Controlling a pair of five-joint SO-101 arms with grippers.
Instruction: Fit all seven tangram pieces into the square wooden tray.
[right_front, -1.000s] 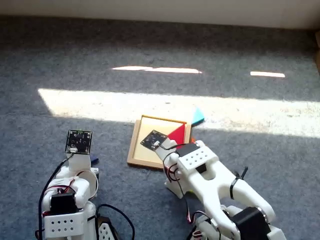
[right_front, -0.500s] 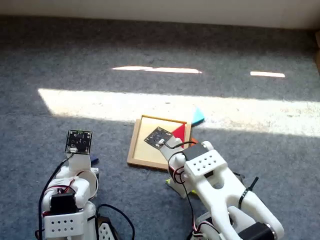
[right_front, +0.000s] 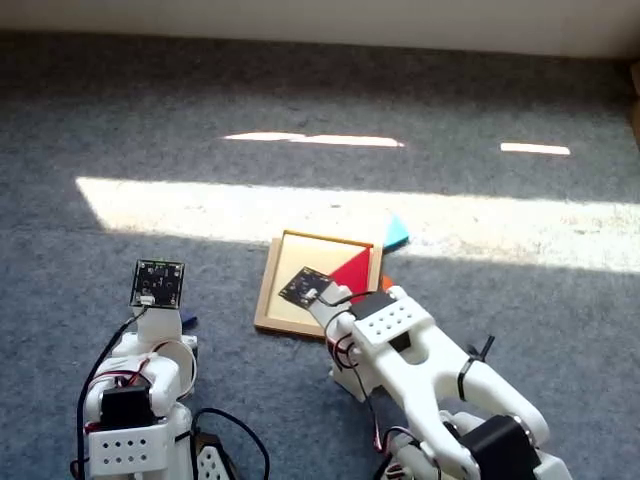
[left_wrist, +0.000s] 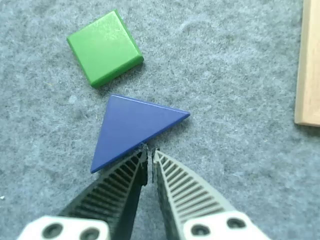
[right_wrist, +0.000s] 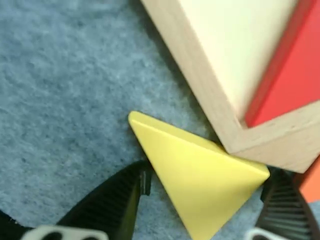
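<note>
Right fingers (right_wrist: 112, 202) stand wide with the yellow triangle (right_wrist: 200, 180) between them, against the tray (right_wrist: 195, 85) corner, seemingly for a grasp; left fingers (left_wrist: 125, 185) are pressed together, blue triangle (left_wrist: 132, 127) at their tips

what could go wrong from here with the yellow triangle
The yellow triangle sits right at the tray's outer corner, so the right gripper, closing, may jam it against the wood or shift the tray. The left gripper's shut tips at the blue triangle could push it away.
</note>
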